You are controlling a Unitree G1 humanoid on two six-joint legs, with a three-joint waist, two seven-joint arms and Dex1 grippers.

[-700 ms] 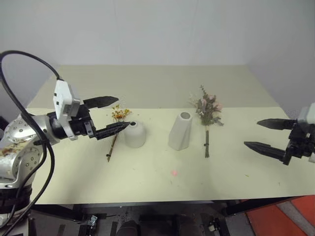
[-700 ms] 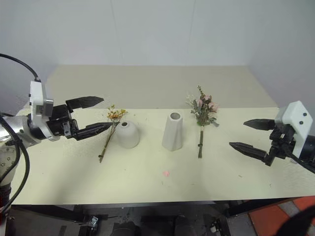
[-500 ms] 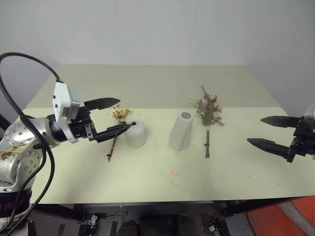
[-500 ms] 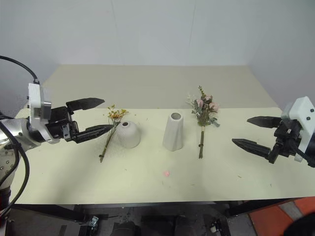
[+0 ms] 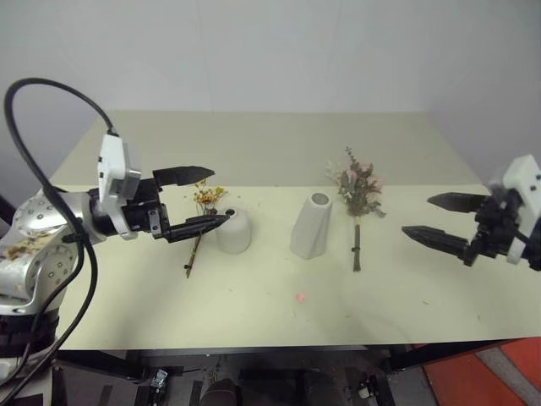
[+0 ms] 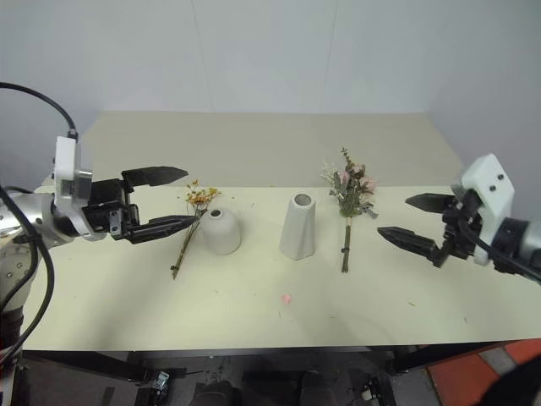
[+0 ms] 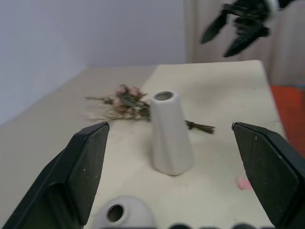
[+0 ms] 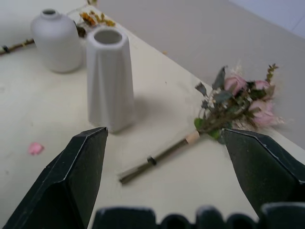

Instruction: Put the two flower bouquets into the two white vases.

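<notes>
A pale yellow-cream desk [image 5: 254, 317] spans the scene, made of a near part and a far part that meet along a straight seam running across it. On the near part, close to the desk's front edge and about midway along it, lies a small pink scrap [image 5: 299, 297], flat on the surface. Behind the desk's far edge stands a plain whitish wall [image 5: 279, 51]. Beyond the desk's near right corner, a patch of orange-red floor [image 5: 473, 372] shows.
</notes>
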